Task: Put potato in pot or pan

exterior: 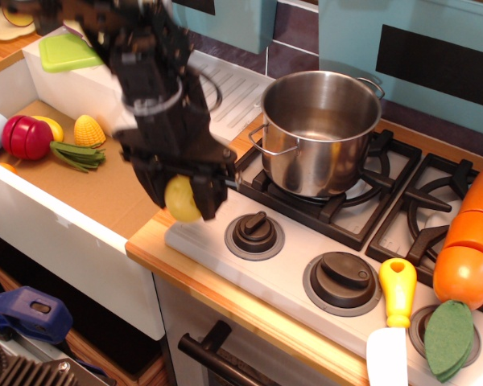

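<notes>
My black gripper (183,197) is shut on the pale-yellow potato (181,199) and holds it lifted above the front left corner of the stove, left of the nearest knob. The shiny steel pot (319,129) stands upright on the back left burner, up and to the right of the gripper. Its inside looks empty. The arm reaches down from the upper left.
Stove knobs (255,234) sit just right of the gripper. A sink (80,201) at left holds a corn cob (88,130), a red-and-yellow toy and green beans. A yellow-handled knife (394,318), an orange carrot (471,241) and a green leaf lie at the right.
</notes>
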You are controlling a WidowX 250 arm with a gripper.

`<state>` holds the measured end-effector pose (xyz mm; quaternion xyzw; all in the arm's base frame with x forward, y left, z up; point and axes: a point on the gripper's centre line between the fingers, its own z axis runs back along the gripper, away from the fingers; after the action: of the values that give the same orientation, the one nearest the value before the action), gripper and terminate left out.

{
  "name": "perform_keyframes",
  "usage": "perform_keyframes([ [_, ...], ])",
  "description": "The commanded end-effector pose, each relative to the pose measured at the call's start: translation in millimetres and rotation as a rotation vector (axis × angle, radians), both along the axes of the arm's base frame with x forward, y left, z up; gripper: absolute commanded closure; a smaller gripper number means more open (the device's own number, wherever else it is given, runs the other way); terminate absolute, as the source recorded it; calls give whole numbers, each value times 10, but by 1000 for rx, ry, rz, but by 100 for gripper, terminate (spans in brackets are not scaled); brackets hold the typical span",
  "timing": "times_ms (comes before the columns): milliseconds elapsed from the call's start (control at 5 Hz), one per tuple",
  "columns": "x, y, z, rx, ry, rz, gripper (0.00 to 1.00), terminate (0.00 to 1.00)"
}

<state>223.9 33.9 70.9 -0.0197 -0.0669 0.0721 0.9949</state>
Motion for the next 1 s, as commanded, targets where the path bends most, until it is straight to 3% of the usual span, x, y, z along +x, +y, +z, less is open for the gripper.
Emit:
perform_keyframes([
  [0, 182, -71, 808, 152, -110, -17, 100, 0],
  [200, 531, -254, 967, 210, -172, -71, 100, 0],
  [400, 872, -331, 974, 131, -152, -102, 100, 0],
  [600, 1069, -407, 879, 100, -177, -120, 100, 0],
  [800, 1105, -444, 816, 103, -214, -128, 0, 0],
])
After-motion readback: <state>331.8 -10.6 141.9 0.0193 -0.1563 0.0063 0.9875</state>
